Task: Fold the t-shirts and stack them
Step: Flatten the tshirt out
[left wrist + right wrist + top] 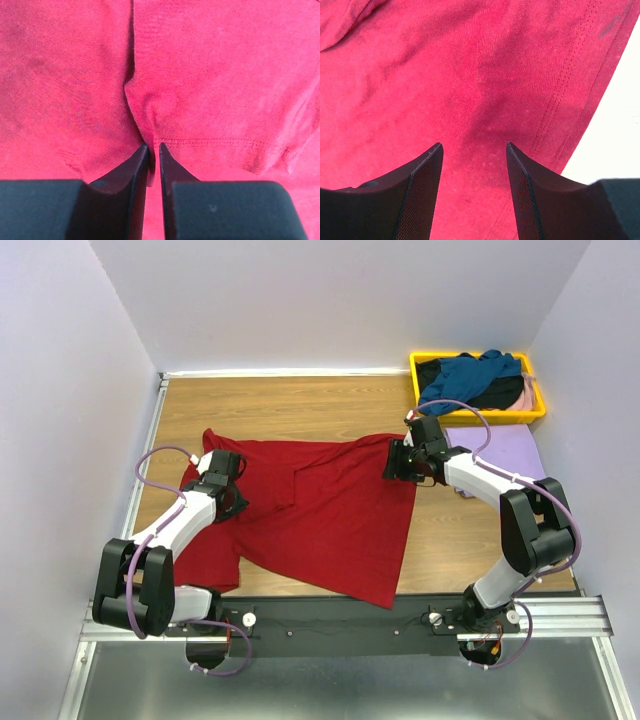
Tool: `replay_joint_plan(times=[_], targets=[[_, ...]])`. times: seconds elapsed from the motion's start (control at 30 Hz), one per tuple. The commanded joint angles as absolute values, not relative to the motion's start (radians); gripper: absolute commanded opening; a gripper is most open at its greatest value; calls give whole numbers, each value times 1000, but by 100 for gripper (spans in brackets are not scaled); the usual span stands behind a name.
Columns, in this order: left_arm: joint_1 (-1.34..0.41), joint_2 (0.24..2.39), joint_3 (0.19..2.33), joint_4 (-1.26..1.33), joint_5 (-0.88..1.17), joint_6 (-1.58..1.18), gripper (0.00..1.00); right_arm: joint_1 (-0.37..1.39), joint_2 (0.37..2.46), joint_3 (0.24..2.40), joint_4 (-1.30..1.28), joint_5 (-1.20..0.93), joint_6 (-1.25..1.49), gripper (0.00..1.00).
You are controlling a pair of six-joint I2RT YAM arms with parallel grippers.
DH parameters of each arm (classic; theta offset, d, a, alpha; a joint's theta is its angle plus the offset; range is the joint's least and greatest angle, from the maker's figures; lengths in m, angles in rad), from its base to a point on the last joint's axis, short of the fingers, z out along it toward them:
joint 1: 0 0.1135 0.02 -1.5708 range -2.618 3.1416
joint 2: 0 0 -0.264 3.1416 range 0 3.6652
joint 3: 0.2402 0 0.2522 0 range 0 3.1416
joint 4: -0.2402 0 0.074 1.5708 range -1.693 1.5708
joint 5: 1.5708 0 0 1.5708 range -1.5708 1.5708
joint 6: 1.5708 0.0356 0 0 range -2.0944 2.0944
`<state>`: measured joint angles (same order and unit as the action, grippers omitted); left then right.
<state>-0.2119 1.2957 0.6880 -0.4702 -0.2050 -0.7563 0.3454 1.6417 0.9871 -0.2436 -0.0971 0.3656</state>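
A dark red t-shirt [320,510] lies spread on the wooden table. My left gripper [228,502] is down on its left part, shut on a pinched fold of the red cloth [145,125]. My right gripper [392,466] is over the shirt's upper right edge, open, with red cloth [470,100] under and between its fingers and the hem to its right. A folded lavender t-shirt [505,452] lies at the right. Teal blue [470,375], black [495,395] and pale pink [527,392] shirts lie in a heap at the back right.
A yellow plastic tray [428,364] at the back right holds the heap of shirts. Purple walls close in the table on the left, back and right. The metal rail [330,625] with the arm bases runs along the near edge.
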Motion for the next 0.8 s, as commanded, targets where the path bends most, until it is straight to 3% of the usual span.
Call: replay_joint_plan(times=[0.0, 0.23, 0.77], targets=[[-215, 1290, 701, -454, -190, -750, 19, 342, 1634, 986, -230, -84, 371, 61], [-215, 1299, 672, -439, -170, -759, 0, 342, 1647, 991, -230, -80, 370, 61], [-9, 1337, 1058, -436, -210, -591, 0, 276, 1747, 1170, -230, 192, 325, 61]])
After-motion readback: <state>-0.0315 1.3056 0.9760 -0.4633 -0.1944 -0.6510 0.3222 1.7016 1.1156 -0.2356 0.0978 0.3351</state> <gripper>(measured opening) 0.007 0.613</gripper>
